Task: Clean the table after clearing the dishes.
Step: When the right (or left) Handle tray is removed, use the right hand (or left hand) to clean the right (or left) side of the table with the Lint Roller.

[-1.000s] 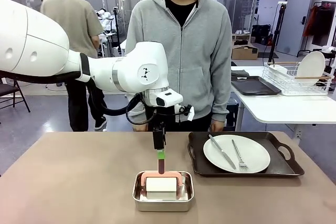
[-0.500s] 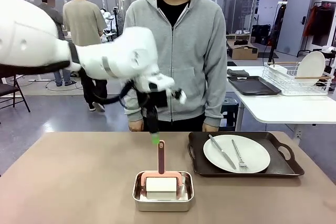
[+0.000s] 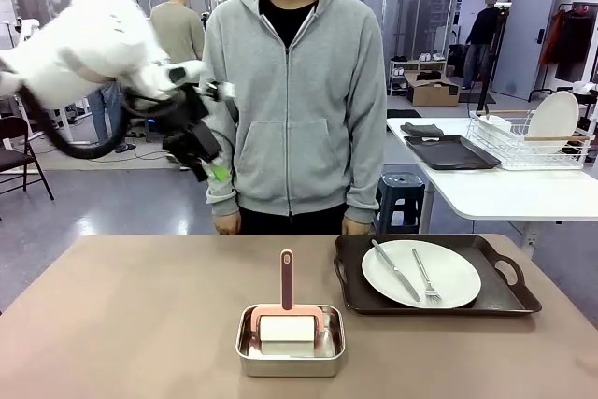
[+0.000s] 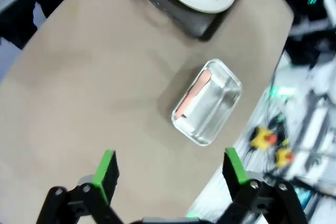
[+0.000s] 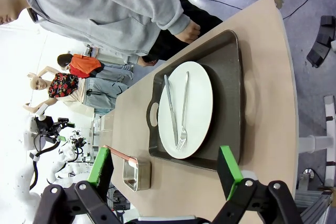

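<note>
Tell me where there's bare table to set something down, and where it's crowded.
The whole left half of the table, from the steel pan out to the left edge, is bare. The strip between the pan and the person is free too. Crowded: the right side, where the tray with the plate sits close beside the pan.

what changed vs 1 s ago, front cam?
The left gripper pulled back from the roller handle, up and toward the robot's left, jaws open and empty. The person edged left. The roller in its pan, the tray and the plate stayed put.
</note>
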Controlling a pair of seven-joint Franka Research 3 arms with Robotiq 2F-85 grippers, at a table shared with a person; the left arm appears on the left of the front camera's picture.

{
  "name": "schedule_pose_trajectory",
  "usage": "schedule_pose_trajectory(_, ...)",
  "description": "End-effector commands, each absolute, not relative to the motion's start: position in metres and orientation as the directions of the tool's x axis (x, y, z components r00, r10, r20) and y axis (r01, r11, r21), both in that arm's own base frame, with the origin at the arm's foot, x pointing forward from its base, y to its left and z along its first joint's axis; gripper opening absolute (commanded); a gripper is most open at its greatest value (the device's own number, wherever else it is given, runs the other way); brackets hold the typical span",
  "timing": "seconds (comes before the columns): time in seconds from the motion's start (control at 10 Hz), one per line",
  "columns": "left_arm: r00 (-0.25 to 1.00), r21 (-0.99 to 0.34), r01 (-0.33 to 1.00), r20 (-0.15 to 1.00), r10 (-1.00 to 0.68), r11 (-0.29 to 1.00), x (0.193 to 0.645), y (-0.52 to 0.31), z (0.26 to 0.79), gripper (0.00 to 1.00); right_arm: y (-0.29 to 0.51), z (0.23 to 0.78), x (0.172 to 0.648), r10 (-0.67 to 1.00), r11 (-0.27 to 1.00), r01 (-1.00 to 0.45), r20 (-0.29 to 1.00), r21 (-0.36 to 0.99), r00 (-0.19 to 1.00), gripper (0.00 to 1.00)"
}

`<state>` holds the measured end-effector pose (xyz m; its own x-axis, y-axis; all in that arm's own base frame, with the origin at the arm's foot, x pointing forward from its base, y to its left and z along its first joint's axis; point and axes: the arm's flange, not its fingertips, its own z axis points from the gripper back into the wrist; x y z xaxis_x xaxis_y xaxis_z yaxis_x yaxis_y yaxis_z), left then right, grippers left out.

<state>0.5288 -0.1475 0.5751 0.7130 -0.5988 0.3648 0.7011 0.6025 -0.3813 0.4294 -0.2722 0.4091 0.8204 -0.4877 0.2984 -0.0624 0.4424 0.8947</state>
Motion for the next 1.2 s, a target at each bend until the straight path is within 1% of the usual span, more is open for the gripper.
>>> schedule_pose_trajectory(0.0,0.872,-0.573,0.474,0.41,-0.267,0.669,0.49,-0.073,0.575,1.0,-0.27,0.411,0.428,-0.487,0.439,-0.067,0.299,0.896,0.821,1.0)
schedule_pose_trajectory(0.1,0.919,-0.641,0.355,0.373,-0.128,0.681,0.481,-0.026,0.573,1.0,-0.27,0.411,0.428,-0.487,0.439,-0.067,0.299,0.896,0.821,1.0)
schedule_pose_trajectory(0.2,0.932,-0.742,0.276,0.362,0.019,0.611,0.473,0.022,0.569,1.0,-0.27,0.411,0.428,-0.487,0.439,-0.067,0.299,0.896,0.821,1.0)
schedule_pose_trajectory(0.3,0.934,-0.791,0.2,0.333,0.133,0.578,0.466,0.059,0.561,1.0,-0.27,0.411,0.428,-0.487,0.439,-0.067,0.299,0.896,0.821,1.0)
schedule_pose_trajectory(0.4,0.929,-0.804,0.156,0.317,0.192,0.574,0.464,0.089,0.545,1.0,-0.27,0.411,0.428,-0.487,0.439,-0.067,0.299,0.896,0.821,1.0)
schedule_pose_trajectory(0.5,0.915,-0.831,0.19,0.343,0.212,0.523,0.461,0.114,0.528,1.0,-0.27,0.411,0.428,-0.487,0.439,-0.067,0.299,0.896,0.821,1.0)
schedule_pose_trajectory(0.6,0.907,-0.811,0.279,0.398,0.136,0.514,0.454,0.14,0.511,1.0,-0.27,0.411,0.428,-0.487,0.439,-0.067,0.299,0.896,0.821,1.0)
schedule_pose_trajectory(0.7,0.886,-0.817,0.292,0.427,0.182,0.497,0.447,0.164,0.5,1.0,-0.27,0.411,0.428,-0.487,0.439,-0.067,0.299,0.896,0.821,1.0)
schedule_pose_trajectory(0.8,0.869,-0.796,0.254,0.437,0.233,0.55,0.442,0.185,0.487,1.0,-0.27,0.411,0.428,-0.487,0.439,-0.067,0.299,0.896,0.821,1.0)
schedule_pose_trajectory(0.9,0.842,-0.778,0.243,0.466,0.274,0.579,0.438,0.203,0.478,1.0,-0.27,0.411,0.428,-0.487,0.439,-0.067,0.299,0.896,0.821,1.0)
schedule_pose_trajectory(1.0,0.823,-0.782,0.238,0.477,0.307,0.576,0.431,0.22,0.471,1.0,-0.27,0.411,0.428,-0.487,0.439,-0.067,0.299,0.896,0.821,1.0)
schedule_pose_trajectory(1.1,0.813,-0.793,0.209,0.466,0.349,0.572,0.42,0.235,0.464,1.0,-0.27,0.411,0.428,-0.487,0.439,-0.067,0.299,0.896,0.821,1.0)
